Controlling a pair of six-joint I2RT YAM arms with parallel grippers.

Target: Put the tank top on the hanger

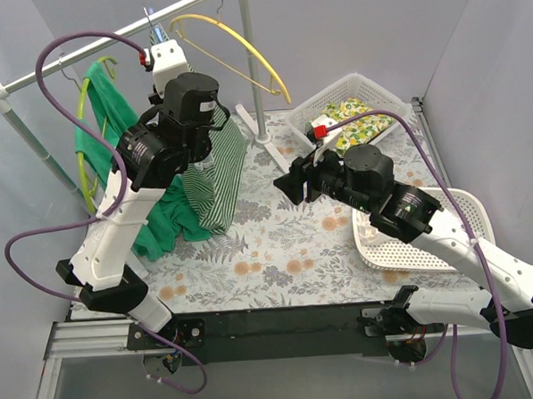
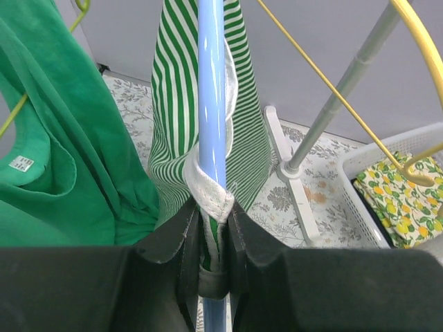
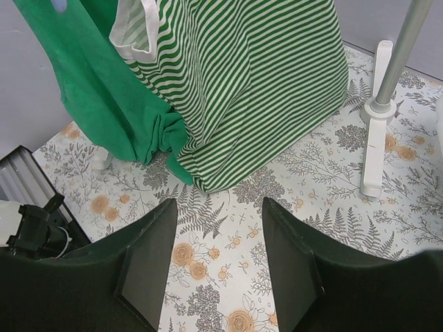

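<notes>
The tank top, striped green and white, hangs draped over the light blue hanger, and its hem rests on the floral tablecloth. My left gripper is shut on the hanger's blue bar, with the tank top's white trim pinched between the jaws. From above, the left gripper sits at the garment's top, fingertips hidden under the wrist. My right gripper stands open over the cloth, a short way to the right of the tank top's hem, and holds nothing. In the top view the right gripper is to the right of the garment.
A plain green garment on a yellow-green hanger hangs left of the tank top. A yellow hanger hangs on the rack rod. The rack post stands behind. One white basket holds yellow-patterned cloth; another basket lies at right.
</notes>
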